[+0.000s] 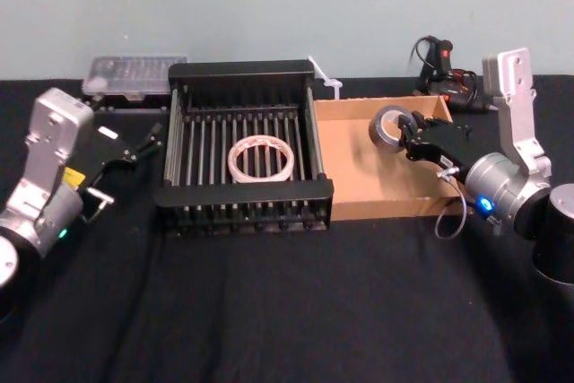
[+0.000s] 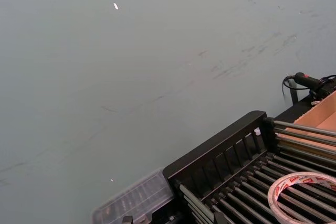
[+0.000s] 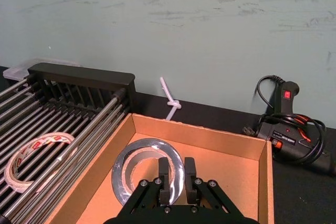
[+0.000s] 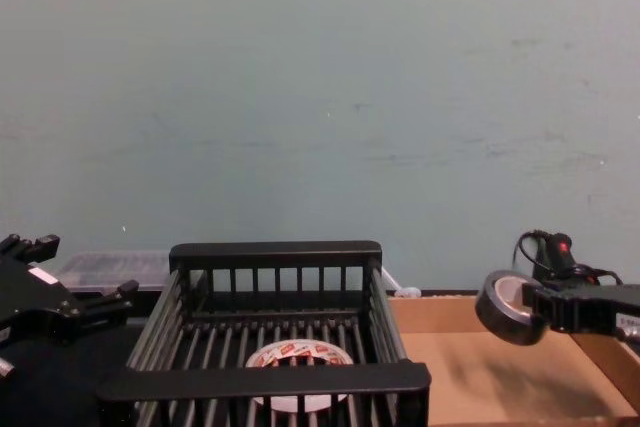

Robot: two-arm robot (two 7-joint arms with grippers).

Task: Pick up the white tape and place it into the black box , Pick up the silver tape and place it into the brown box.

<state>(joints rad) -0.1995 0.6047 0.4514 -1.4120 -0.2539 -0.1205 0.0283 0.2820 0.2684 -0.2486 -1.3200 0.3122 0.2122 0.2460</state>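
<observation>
A: What sits nearest on the black-clothed table (image 1: 269,311)?

B: The black plastic slatted crate (image 1: 242,196), and the flat white tape roll with red printed marks (image 1: 260,159) lies on its barred floor. From the chest view the crate's front rim cuts off the roll's near edge.

A: And the left tool (image 1: 134,152)?

B: It hangs beside the crate's left wall, apart from it, dark fingers spread with nothing between them. Its wrist view catches just an arc of the white roll at one corner.

A: The right tool (image 1: 408,139)?

B: It hangs over the wide shallow brown cardboard tray (image 1: 359,204), closed on the dull silver-grey duct tape roll (image 1: 390,127). The roll stands on edge, clear of the tray floor; the fingers (image 3: 164,174) cover part of its rim, and the left finger reaches into the core.

A: Further back?

B: A clear plastic case (image 1: 134,76) behind the crate's left corner, a white zip tie (image 1: 325,78), and a black corded tool with red marks (image 1: 444,65) by the wall, half hidden behind the right arm.
</observation>
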